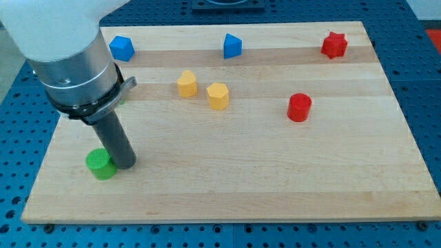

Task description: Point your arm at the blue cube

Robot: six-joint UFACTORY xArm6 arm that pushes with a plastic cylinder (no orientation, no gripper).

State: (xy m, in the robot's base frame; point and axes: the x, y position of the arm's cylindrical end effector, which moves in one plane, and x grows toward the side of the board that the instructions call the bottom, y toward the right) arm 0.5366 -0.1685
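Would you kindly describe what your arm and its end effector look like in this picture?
My arm enters from the view's top left as a thick white casing. Below it sits a grey metallic cylinder ringed by a black collar with a small metal tab. From that a straight dark rod descends to my tip, beside the green block. No cables or markings show.

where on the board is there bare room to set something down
The widest bare wood runs along the view's bottom and right, below the red cylinder and right of my tip. The green block touches my tip at the lower left. The two yellow blocks crowd the upper middle.
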